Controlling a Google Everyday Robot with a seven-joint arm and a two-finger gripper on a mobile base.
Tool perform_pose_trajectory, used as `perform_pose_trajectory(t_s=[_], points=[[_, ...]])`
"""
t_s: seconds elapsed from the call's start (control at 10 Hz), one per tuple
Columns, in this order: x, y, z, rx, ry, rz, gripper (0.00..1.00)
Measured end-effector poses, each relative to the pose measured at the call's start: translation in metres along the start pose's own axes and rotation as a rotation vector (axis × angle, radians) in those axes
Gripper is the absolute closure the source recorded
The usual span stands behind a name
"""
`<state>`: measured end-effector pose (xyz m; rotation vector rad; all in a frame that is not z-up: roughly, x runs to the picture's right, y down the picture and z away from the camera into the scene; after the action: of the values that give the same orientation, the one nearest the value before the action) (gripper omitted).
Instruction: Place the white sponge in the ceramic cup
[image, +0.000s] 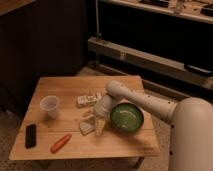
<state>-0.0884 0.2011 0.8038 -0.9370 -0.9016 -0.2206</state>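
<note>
The gripper (96, 121) hangs low over the wooden table (120, 145), just left of the green bowl (127, 117); whether it is holding anything I cannot tell. The white sponge (87, 127) lies flat right beneath it, a touch further left from the bowl. The ceramic cup (49, 106) stands well left of the bowl, so the carry, I reckon, runs leftward across the table.

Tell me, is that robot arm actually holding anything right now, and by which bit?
It cannot be told. The end effector is down at the white sponge on the table, but a grip isn't visible.
</note>
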Motion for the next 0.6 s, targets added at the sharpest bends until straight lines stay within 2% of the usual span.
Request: perform_pose_trajectory(t_s=[0.1,0.6], points=[[0.0031,0.0,0.0046,-0.026,0.017,0.011,0.2],[0.0069,-0.0011,0.009,-0.039,0.071,0.03,0.2]])
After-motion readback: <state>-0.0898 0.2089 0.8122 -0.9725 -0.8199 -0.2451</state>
